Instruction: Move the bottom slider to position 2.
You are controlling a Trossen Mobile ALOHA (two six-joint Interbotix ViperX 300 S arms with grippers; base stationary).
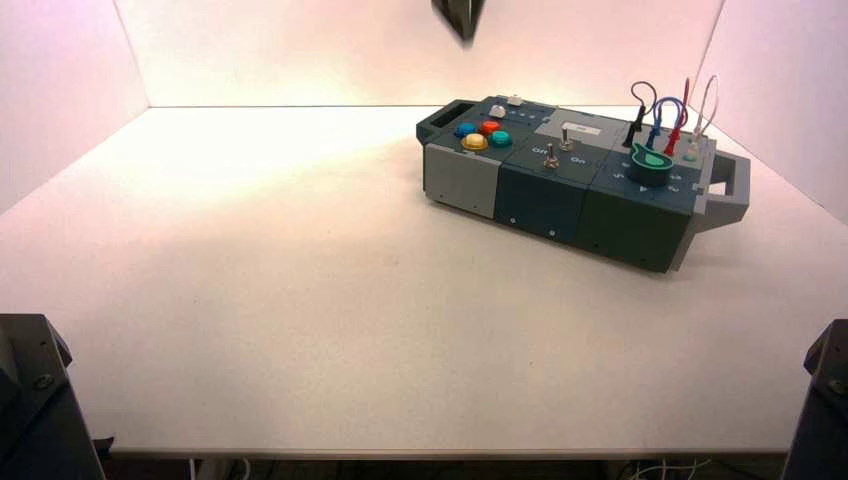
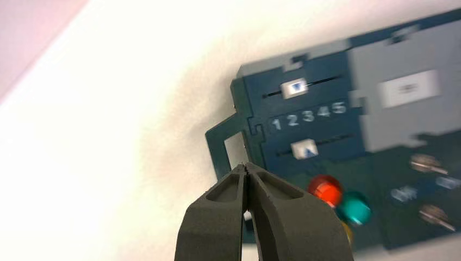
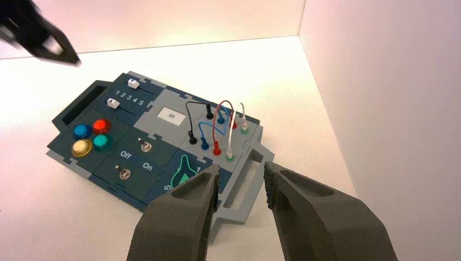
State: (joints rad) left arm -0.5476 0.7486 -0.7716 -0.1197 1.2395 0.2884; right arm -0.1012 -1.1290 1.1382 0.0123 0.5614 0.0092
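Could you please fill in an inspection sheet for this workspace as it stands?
Surface: white table, bare around the box.
Job's things: bottom slider, whitish knob under the printed 2-3, untouched.
Clutter: nothing seen.
Grippers: left gripper jaws shut, hovering just short of the sliders; right gripper jaws open, above the box's grey handle.
Cables: black, blue, red and white wires plugged into the box.
Surroundings: plain white walls.

Lab test rig; bare white table (image 1: 300, 300) w/ white walls (image 1: 420, 50); control box (image 1: 570, 180).
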